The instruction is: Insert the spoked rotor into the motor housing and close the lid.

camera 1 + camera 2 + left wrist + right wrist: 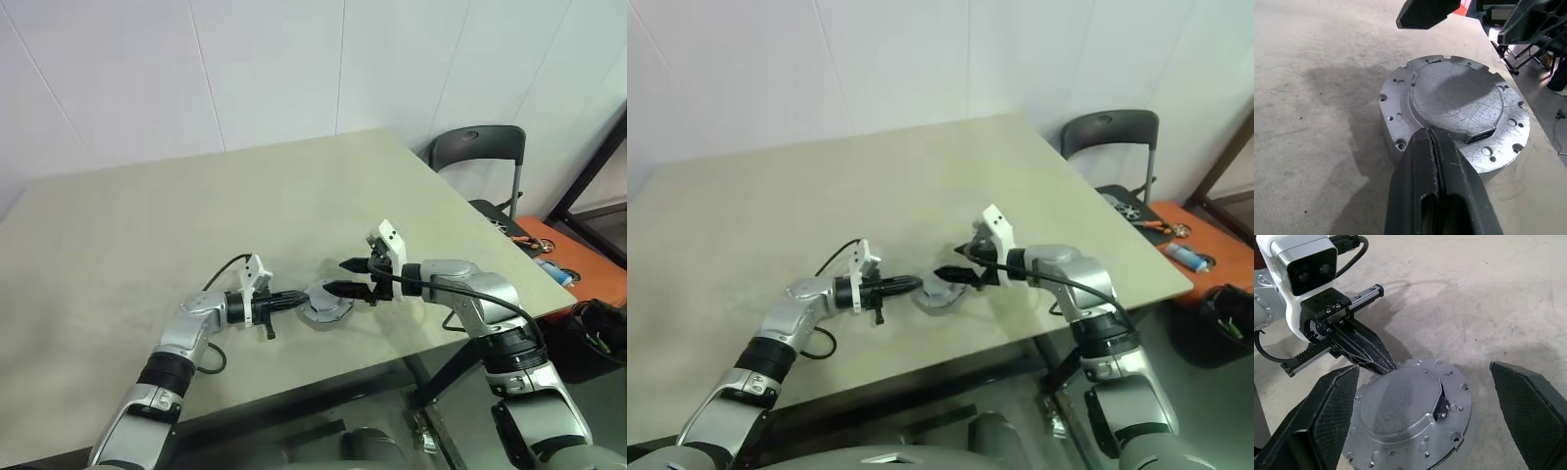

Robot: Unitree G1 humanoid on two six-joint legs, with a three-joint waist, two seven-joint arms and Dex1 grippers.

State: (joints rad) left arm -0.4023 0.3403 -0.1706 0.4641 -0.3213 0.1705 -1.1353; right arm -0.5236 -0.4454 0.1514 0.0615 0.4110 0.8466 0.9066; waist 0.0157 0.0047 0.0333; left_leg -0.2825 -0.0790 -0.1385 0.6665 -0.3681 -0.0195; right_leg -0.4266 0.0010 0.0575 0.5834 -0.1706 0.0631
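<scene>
The motor housing [328, 305] sits on the tan table near its front edge, a round silver body with the lid [1459, 103] lying flat on top. The lid is a holed plate with a raised scratched centre and a small dark slot at one edge. My left gripper [1432, 133] is shut, nothing in it, with its tip at the lid's rim on the left side. My right gripper [345, 276] hovers open just above the right side of the housing [1405, 416], its wide-spread fingers [1332, 411] empty. The spoked rotor is hidden.
The table [196, 225] stretches bare behind and to the left. Beyond its right edge stand a dark chair [480, 157], an orange surface with small tools [563, 259] and a black bin [598, 338]. The table's front edge runs close below the housing.
</scene>
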